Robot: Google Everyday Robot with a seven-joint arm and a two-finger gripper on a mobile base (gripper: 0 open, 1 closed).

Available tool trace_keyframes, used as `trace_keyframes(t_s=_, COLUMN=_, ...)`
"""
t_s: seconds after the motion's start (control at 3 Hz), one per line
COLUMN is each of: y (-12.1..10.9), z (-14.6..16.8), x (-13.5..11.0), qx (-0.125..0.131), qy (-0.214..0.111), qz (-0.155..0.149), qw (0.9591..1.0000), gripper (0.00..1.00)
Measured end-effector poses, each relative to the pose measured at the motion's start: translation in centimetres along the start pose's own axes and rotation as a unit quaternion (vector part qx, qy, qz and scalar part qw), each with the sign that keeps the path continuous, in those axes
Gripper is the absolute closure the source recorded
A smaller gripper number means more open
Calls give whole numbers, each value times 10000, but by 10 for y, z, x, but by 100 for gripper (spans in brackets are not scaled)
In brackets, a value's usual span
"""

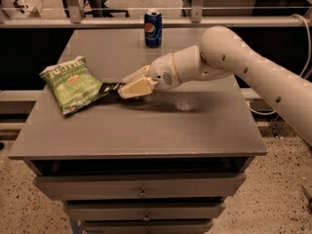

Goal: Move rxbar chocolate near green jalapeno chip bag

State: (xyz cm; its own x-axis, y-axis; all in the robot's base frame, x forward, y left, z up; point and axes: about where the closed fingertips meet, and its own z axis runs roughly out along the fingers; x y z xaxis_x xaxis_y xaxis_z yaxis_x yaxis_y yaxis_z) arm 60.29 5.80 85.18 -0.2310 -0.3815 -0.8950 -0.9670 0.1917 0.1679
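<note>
Hand (127,88) is releasing one end of the rxbar chocolate (110,88), opening the fingers around the dark wrapper. Bar is sticking out leftward from my fingertips. Whether it is resting on the surface of the desk or hanging just above it, I cannot tell. Its free end is sitting right at the right edge of the green jalapeno chip bag (73,84), which is lying flat toward the left side of the desk. Arm (243,62) is reaching in from the right, across the middle. Blue soda can (152,28) is standing upright at the far edge, well apart from all this.

Judging progress: the carry is looking practically done, with the bar near the bag. I am still facing two steps: finishing letting go, and pulling clear without dragging the bar or nudging the bag.
</note>
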Motion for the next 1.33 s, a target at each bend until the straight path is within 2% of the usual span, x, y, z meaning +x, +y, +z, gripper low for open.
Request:
trace_keyframes(t_s=0.33, y=-4, z=-2, x=0, qx=101, qy=20, qz=-38, qw=9999, gripper=12)
trace_keyframes(t_s=0.67, y=-26, z=-16, x=-3, qx=509, qy=15, qz=-149, qw=9986, gripper=0)
trace_keyframes(t_s=1.0, y=-42, z=-30, x=-6, qx=822, qy=-7, qz=-230, qw=9963, gripper=0)
trace_keyframes(t_s=1.33, y=-74, z=-76, x=-17, qx=1461, qy=-172, qz=-460, qw=9881, gripper=0)
